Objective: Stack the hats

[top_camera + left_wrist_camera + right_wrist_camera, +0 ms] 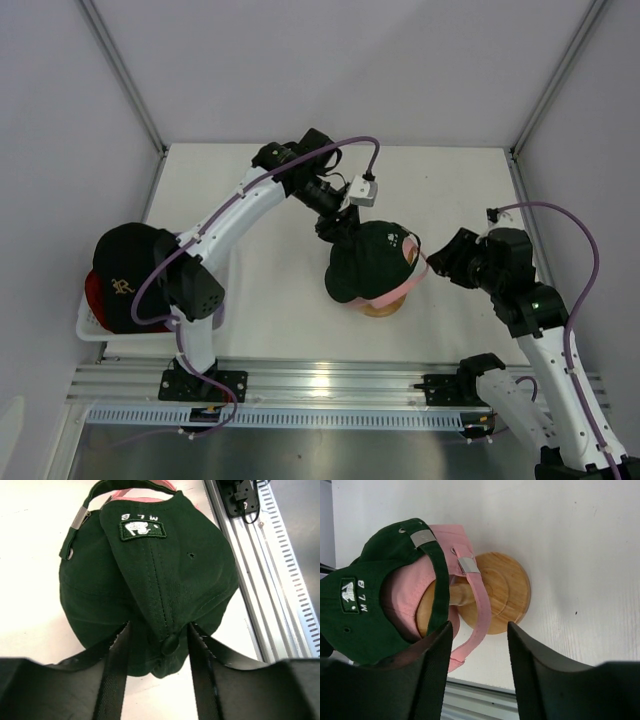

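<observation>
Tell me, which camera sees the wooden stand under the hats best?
The right wrist view: the wooden stand shows its round base and post beneath the pink cap. In the top external view only a sliver peeks out below the pink cap. In the left wrist view the green cap hides it completely.

We are seeing bright, even light falling from above the dark green cap [368, 262], leaving only a faint, soft shadow close beside it on the white table [280, 200], while the metal rail [320, 385] in front of the cap is glaring in a pale streak. In the left wrist view the table to the left of the cap is washing out almost to plain white, though the cap's stitching is showing crisp. Below the cap in both wrist views, the fingers [114, 677] of the left gripper [160, 625] and of the right gripper [480, 625] are looming dark, underlit and soft-edged.
</observation>
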You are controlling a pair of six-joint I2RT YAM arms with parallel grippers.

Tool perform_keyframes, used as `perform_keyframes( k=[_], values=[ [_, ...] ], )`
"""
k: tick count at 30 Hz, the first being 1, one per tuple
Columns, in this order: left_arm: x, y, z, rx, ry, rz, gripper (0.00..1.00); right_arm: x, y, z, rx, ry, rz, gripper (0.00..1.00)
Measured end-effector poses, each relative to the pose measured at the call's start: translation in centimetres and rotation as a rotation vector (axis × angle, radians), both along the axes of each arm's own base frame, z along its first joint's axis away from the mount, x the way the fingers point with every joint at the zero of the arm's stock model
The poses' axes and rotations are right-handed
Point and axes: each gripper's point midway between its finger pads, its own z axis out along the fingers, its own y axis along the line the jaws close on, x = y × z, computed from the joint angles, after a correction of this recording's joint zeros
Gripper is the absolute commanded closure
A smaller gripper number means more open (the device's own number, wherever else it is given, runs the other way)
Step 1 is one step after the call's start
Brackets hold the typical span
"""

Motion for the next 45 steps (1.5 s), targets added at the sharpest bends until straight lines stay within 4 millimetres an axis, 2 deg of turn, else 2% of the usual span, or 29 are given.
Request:
perform_keyframes(
  k=[4, 7, 8, 10, 12, 14, 19, 22, 24, 27, 31, 35, 37, 41, 45],
  values=[
    [-0.2, 0.0, 0.3, -0.004, 0.002, 0.001, 0.4, 0.4, 0.2, 0.5, 0.012, -0.021, 0.004, 0.34],
    [-0.4, 0.1, 0.6, -0.011, -0.003, 0.0, 0.38, 0.7, 0.4, 0.5, 0.013, -0.023, 0.008, 0.31],
    [-0.6, 0.2, 0.8, -0.012, -0.001, 0.004, 0.34, 0.9, 0.4, 0.6, 0.014, -0.024, 0.009, 0.31],
    [-0.9, 0.3, 1.3, -0.026, -0.01, 0.018, 0.01, 1.3, 0.6, 0.9, 0.017, -0.034, 0.012, 0.3],
    [-0.9, 0.3, 1.9, -0.041, -0.004, 0.069, 0.0, 1.7, 0.9, 1.3, 0.025, -0.044, 0.02, 0.3],
    [0.0, 0.3, 2.8, -0.059, -0.026, 0.169, 0.0, 2.1, 1.2, 1.4, 0.033, -0.052, 0.031, 0.3],
    [2.6, 0.2, 6.6, -0.158, -0.038, 0.435, 0.0, 3.1, 2.1, 0.4, 0.036, -0.015, 0.07, 0.3],
    [3.6, 0.3, 8.7, -0.212, -0.045, 0.529, 0.01, 3.3, 2.2, -0.2, 0.024, 0.005, 0.08, 0.28],
    [4.0, 0.6, 9.5, -0.242, -0.054, 0.582, 0.01, 3.3, 2.1, 0.1, 0.018, -0.004, 0.085, 0.27],
    [3.9, 1.4, 9.5, -0.253, -0.053, 0.64, 0.0, 3.5, 2.1, 1.1, 0.012, -0.035, 0.093, 0.27],
    [3.7, 2.3, 8.2, -0.234, -0.041, 0.69, 0.0, 3.8, 2.2, 1.8, 0.004, -0.049, 0.1, 0.29],
    [3.8, 2.7, 6.9, -0.215, -0.034, 0.717, 0.01, 4.0, 2.2, 2.0, -0.002, -0.053, 0.104, 0.37],
    [3.8, 2.8, 6.6, -0.211, -0.034, 0.722, 0.01, 4.1, 2.2, 2.0, -0.004, -0.051, 0.107, 0.42],
    [3.9, 3.1, 6.3, -0.209, -0.037, 0.736, 0.01, 4.4, 2.8, 1.2, -0.005, -0.02, 0.131, 0.43],
    [4.0, 4.3, 5.4, -0.203, -0.027, 0.776, 0.01, 4.2, 3.8, 0.6, -0.01, 0.002, 0.169, 0.41]
  ],
)
